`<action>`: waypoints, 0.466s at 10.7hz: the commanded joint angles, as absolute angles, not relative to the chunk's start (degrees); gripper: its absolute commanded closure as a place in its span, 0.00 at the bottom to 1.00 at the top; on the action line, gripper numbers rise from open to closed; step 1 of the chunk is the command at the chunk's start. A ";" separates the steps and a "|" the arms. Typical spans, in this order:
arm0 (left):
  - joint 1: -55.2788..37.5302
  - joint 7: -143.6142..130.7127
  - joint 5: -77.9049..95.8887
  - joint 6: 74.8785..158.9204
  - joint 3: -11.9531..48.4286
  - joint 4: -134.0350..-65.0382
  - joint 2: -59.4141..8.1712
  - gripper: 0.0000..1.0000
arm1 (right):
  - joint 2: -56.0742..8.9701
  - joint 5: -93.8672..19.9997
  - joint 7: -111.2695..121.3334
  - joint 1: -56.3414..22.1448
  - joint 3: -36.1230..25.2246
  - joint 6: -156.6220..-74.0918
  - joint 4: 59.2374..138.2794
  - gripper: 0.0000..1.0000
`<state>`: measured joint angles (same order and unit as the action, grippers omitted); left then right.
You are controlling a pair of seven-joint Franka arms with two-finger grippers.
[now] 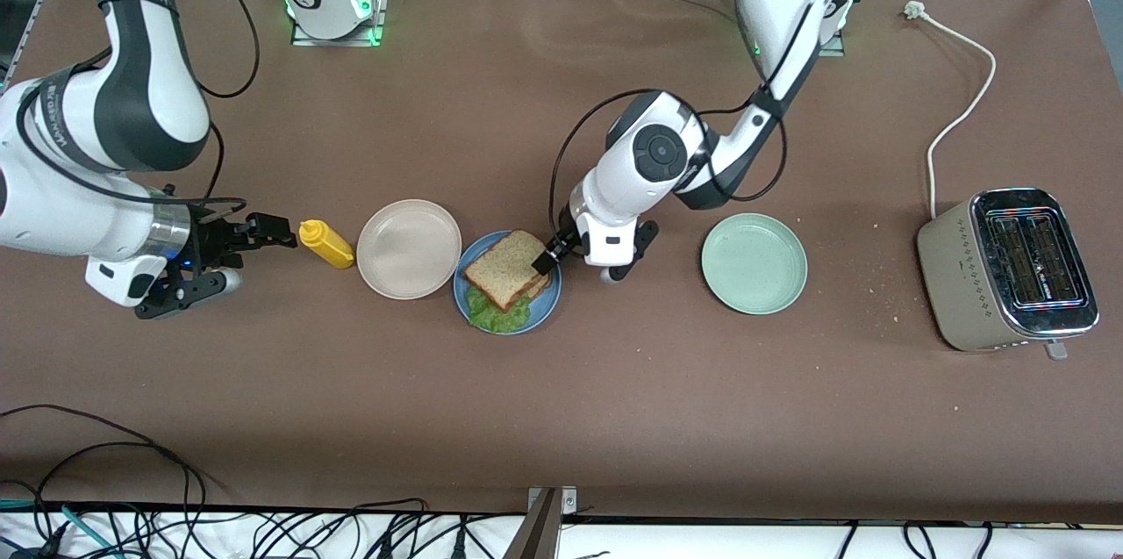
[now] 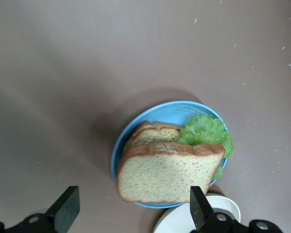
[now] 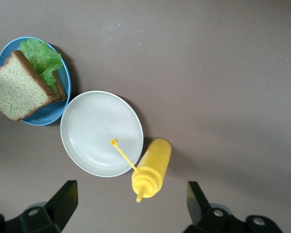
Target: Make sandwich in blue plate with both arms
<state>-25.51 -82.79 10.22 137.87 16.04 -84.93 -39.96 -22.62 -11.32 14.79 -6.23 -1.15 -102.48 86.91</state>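
In the frame's middle the sandwich (image 1: 507,275) lies on the blue plate (image 1: 546,304), the left gripper (image 1: 554,257) with fingers spread beside it, the right gripper (image 1: 263,230) released near the yellow bottle (image 1: 326,244), lower left

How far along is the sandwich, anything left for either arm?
Done, by the look of it: the sandwich sits stacked on the blue plate, top slice over lettuce and a lower slice. In hand: nothing. The left tool is open over the plate's edge, gripping nothing. The right tool waits open by the mustard bottle. Left: probably just pulling the left arm clear.
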 commanded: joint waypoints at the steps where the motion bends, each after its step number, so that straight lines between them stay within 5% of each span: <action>1: -22.68 -82.44 3.02 122.84 15.64 -86.75 -29.64 0.00 | -18.73 -9.15 13.62 -6.68 -3.24 -102.66 87.55 0.00; 5: -14.09 -67.72 -2.20 103.38 15.82 -86.75 -21.55 0.00 | -19.50 -2.19 12.48 -7.47 -6.48 -104.65 82.44 0.00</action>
